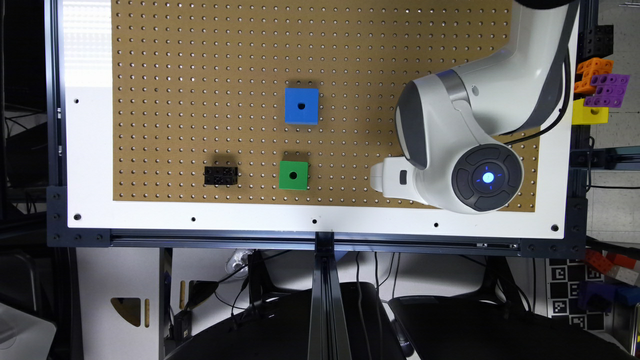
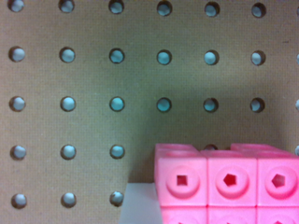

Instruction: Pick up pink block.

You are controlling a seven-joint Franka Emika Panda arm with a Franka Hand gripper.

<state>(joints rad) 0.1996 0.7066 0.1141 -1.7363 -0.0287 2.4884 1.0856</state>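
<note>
Wrist view shows the bright pink rectangular plastic brick (image 2: 229,184) close below; the jaws' state I cannot tell. The gripper is already down at it on the brown pegboard desk (image 2: 93,79).

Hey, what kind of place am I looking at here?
Probably a robotics lab test bench: a white robot arm over a brown pegboard on a metal-framed table, with holed toy blocks such as the blue cube and the pink block.

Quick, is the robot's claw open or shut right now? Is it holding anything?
Gripper: cannot tell if open or shut. The pink block sits close under the wrist camera; cannot tell if it is grasped.
</note>
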